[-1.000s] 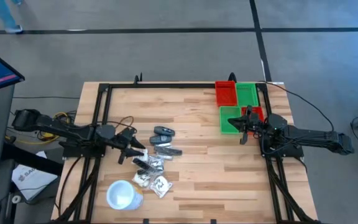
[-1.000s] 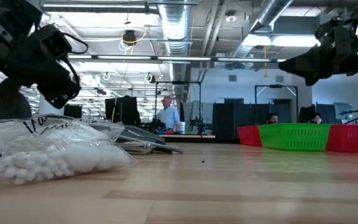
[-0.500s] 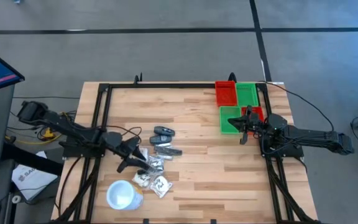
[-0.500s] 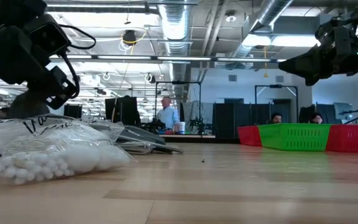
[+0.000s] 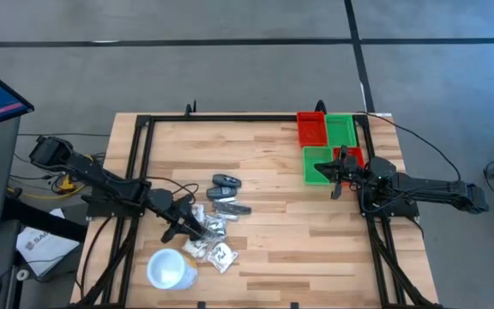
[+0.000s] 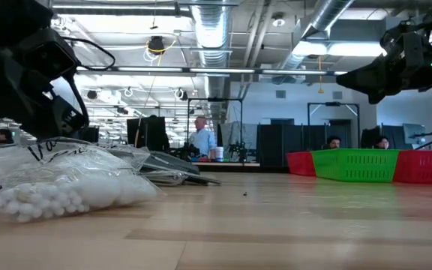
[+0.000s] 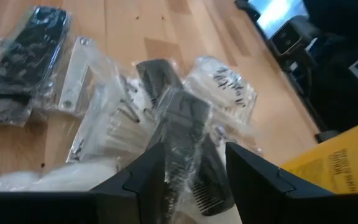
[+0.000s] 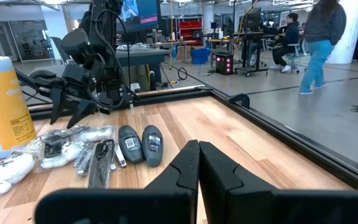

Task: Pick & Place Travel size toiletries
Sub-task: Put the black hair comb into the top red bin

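The travel size toiletries lie in a pile on the table's left half: dark oblong cases [image 5: 224, 181] [image 8: 129, 144] and clear sachets [image 5: 219, 255], one with white beads [image 6: 66, 191]. My left gripper [image 5: 187, 230] [image 7: 188, 177] is low over the pile, open. Its fingers stand on either side of a black comb in a clear wrapper [image 7: 180, 121], which lies on other sachets. My right gripper [image 5: 334, 172] [image 8: 197, 155] is shut and holds nothing, raised over the near green bin [image 5: 316, 167]. My left gripper comes at the wrapped comb slanting down, its fingers [image 7: 143, 177] along the comb's length, one on each side of it. Whether they touch the wrapper I cannot tell.
A white round canister with a yellow label stands near the table's near-left corner, beside the pile. Red bins [image 5: 311, 129] and green bins [image 5: 340, 129] sit at the far right. Bare wood lies between pile and bins. People show in the room behind.
My left gripper has moved toward the table's near edge and down, from beside the dark cases onto the sachets of the pile. The right arm has kept still.
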You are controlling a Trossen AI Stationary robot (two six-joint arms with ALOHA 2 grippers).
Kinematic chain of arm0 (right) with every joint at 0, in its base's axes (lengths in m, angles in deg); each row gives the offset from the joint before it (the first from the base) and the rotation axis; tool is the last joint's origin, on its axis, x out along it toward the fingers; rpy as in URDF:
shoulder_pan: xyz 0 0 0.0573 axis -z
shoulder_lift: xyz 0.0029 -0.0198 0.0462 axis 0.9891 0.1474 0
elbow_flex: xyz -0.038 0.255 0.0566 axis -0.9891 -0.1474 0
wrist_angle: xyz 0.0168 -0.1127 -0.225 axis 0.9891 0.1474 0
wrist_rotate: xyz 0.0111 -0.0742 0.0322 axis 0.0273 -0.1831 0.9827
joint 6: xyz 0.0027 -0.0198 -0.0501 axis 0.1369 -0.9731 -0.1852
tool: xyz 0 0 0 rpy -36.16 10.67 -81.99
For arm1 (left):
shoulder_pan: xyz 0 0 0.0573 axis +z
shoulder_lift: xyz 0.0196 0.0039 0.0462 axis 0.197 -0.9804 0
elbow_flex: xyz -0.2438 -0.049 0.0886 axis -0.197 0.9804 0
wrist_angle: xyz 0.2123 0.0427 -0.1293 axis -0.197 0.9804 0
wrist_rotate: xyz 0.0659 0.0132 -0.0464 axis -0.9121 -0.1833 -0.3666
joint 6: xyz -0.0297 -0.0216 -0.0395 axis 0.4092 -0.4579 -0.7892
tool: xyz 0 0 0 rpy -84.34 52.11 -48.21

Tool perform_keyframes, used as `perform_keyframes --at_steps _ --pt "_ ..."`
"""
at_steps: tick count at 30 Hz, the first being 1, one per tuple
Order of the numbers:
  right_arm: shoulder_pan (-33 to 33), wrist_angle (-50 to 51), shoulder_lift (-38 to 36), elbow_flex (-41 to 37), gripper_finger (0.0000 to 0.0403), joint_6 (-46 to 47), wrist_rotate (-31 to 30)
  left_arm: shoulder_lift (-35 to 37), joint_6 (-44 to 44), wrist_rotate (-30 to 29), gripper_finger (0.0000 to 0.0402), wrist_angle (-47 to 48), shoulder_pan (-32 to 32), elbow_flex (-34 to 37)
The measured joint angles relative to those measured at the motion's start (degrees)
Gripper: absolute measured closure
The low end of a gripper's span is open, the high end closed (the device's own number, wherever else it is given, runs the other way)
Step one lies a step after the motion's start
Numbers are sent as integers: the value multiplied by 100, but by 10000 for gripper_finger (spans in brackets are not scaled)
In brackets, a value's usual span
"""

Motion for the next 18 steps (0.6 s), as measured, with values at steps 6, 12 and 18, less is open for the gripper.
perform_keyframes --at_steps 6,12,18 --pt "0 -2 0 1 403 0 0 -23 -171 0 234 -14 0 0" --pt "0 69 0 1 403 0 -2 -23 -156 -137 211 -9 0 0" --pt "0 129 2 1 403 0 0 -23 75 -155 186 -7 0 0"
